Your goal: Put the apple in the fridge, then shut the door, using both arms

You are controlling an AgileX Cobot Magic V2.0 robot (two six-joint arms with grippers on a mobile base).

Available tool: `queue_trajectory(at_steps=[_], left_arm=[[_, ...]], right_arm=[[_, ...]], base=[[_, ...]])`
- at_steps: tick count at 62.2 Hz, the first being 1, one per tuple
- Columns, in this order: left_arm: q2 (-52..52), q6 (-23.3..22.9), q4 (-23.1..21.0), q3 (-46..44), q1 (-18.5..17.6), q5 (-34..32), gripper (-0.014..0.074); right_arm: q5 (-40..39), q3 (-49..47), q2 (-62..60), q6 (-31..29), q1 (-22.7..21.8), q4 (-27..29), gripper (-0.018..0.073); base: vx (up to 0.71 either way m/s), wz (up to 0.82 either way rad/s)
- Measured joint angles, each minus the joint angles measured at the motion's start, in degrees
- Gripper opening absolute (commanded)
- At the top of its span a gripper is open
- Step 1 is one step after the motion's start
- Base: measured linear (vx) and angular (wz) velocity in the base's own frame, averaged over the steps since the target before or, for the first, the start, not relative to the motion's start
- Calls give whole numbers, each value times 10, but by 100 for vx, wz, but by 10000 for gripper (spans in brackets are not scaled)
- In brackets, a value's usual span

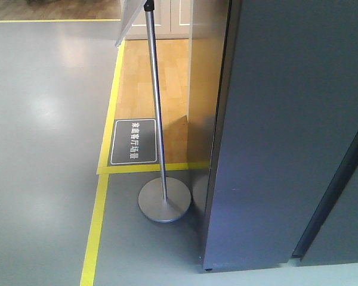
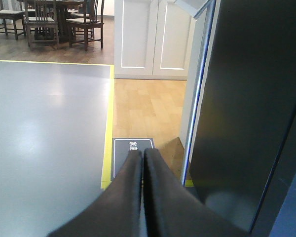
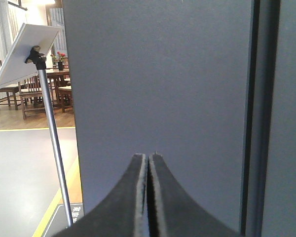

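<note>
The fridge (image 1: 286, 131) stands at the right of the front view as a tall dark grey body. A dark seam (image 1: 334, 190) runs between two of its grey panels, and none of its white inside shows. The apple is out of view in every frame. In the right wrist view, the plain grey outside of the door (image 3: 158, 79) fills the middle of the frame. My right gripper (image 3: 148, 155) is shut and empty, pointing straight at it. My left gripper (image 2: 142, 150) is also shut and empty, held over the floor, with the fridge's dark side (image 2: 246, 98) to its right.
A sign stand with a metal pole (image 1: 157, 101) and a round base (image 1: 164, 201) stands just left of the fridge. Yellow floor tape (image 1: 98, 226) and a dark floor plaque (image 1: 134, 142) lie nearby. White cabinet doors (image 2: 150, 37) and wooden chairs (image 2: 49, 22) are farther back.
</note>
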Motion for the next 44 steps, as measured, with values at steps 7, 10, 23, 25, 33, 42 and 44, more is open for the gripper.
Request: queue_trajectory(at_steps=[7,10,23,25,33,42,44], left_arm=[[0,0,0,0,0,0,-7],[0,0,0,0,0,0,-7],[0,0,0,0,0,0,-7],[0,0,0,0,0,0,-7],[0,0,0,0,0,0,-7],[0,0,0,0,0,0,-7],[0,0,0,0,0,0,-7]], right_arm=[[-1,0,0,0,0,0,-3],[-1,0,0,0,0,0,-3],[-1,0,0,0,0,0,-3],[-1,0,0,0,0,0,-3],[-1,0,0,0,0,0,-3],[-1,0,0,0,0,0,-3],[-1,0,0,0,0,0,-3]], base=[[0,0],[0,0],[0,0],[0,0],[0,0],[0,0],[0,0]])
